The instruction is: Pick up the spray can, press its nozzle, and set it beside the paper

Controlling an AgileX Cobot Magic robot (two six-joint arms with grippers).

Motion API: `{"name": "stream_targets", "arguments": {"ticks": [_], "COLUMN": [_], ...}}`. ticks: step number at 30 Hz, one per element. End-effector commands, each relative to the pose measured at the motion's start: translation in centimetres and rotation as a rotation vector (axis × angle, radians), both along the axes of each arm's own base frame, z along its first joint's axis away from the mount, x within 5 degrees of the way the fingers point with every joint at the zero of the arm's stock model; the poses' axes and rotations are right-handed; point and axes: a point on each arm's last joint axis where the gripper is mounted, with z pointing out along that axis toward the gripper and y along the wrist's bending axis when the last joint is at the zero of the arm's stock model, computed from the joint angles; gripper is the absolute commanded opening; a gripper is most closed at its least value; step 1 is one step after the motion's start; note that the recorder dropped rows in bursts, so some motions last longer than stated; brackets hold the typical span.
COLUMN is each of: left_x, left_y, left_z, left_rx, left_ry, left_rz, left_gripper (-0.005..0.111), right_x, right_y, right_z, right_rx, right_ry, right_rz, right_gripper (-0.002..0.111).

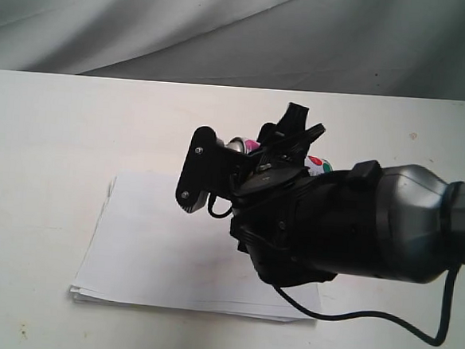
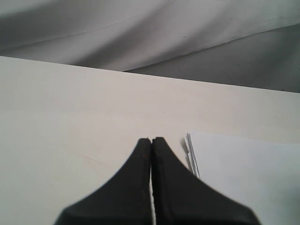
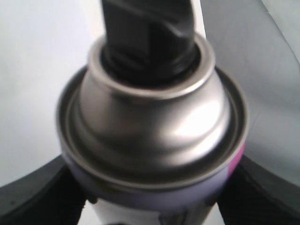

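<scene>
My right gripper (image 1: 254, 156) hangs over the far right part of the paper (image 1: 156, 241), shut on the spray can (image 1: 236, 146). Only slivers of silver metal, pink print and white label show between the black fingers in the exterior view. The right wrist view is filled by the can's domed silver shoulder (image 3: 154, 122) and black nozzle (image 3: 147, 28), with a black finger (image 3: 33, 197) on each side of the body. My left gripper (image 2: 151, 139) is shut and empty above the bare table, just beside a corner of the paper (image 2: 248, 173). It is outside the exterior view.
The white table (image 1: 43, 145) reaches back to a grey cloth backdrop (image 1: 226, 30). A black cable (image 1: 366, 316) loops from the right arm over the table's near right. The paper's stacked edges (image 2: 190, 150) lie next to the left fingertips.
</scene>
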Motion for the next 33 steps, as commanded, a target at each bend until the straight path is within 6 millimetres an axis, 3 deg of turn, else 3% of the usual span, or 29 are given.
{"name": "stream_targets", "arguments": {"ticks": [1, 20, 27, 33], "left_x": [0.0, 0.0, 0.2, 0.1], "left_y": [0.0, -0.1, -0.2, -0.4], "left_z": [-0.1, 0.0, 1.0, 2.5], "left_rx": [-0.003, -0.019, -0.041, -0.407], "left_ry": [-0.006, -0.011, -0.129, -0.300], "left_rz": [-0.006, -0.006, -0.023, -0.022], "left_gripper": [0.000, 0.000, 0.000, 0.000], "right_x": [0.2, 0.2, 0.2, 0.2], "right_y": [-0.1, -0.1, -0.1, -0.1], "right_z": [1.0, 1.0, 1.0, 1.0], "right_rx": [-0.024, -0.024, -0.024, -0.024], "right_ry": [-0.048, -0.048, -0.048, -0.048], "right_rz": [0.006, 0.006, 0.006, 0.006], "right_gripper": [0.000, 0.000, 0.000, 0.000]}}
